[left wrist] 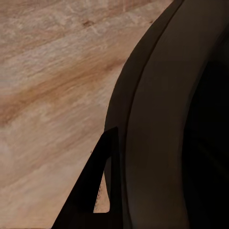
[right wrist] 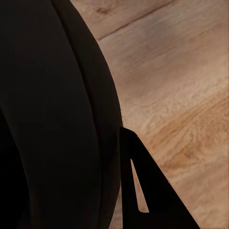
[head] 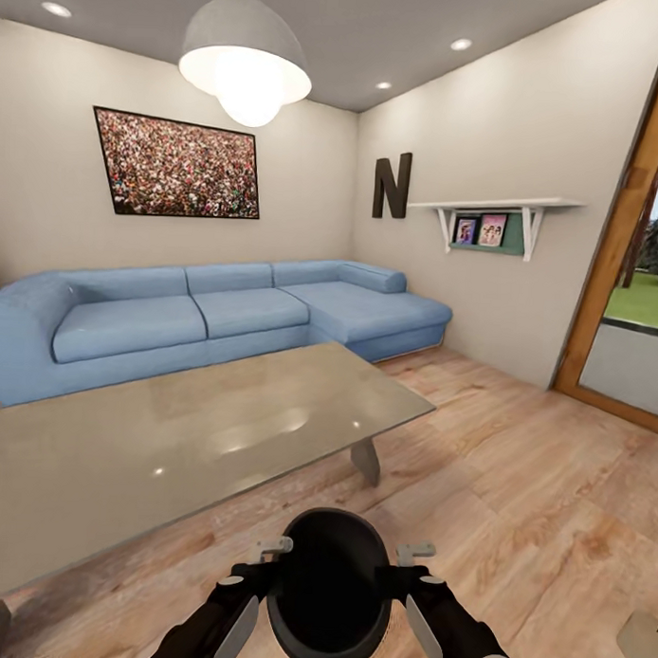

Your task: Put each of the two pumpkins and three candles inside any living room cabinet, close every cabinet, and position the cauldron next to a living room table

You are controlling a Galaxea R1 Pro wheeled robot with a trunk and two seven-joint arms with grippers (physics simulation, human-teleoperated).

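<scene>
The black round cauldron [head: 329, 587] is low in the head view, between my two arms, over the wooden floor. My left gripper [head: 264, 566] clamps its left rim and my right gripper [head: 403, 567] clamps its right rim. In the left wrist view one dark finger [left wrist: 102, 183] lies against the outside of the cauldron [left wrist: 181, 119] wall. The right wrist view has a finger [right wrist: 150, 188] pressed to the cauldron [right wrist: 47, 119] the same way. The inner fingers are hidden. Just ahead and to the left stands the table [head: 173, 437], with its grey reflective top bare.
A blue corner sofa [head: 206, 315] runs along the far wall behind the table. A glass door with a wooden frame [head: 616, 263] is at the right. A wall shelf [head: 499, 216] hangs on the right wall. Open wooden floor [head: 532, 488] lies to the right of the table.
</scene>
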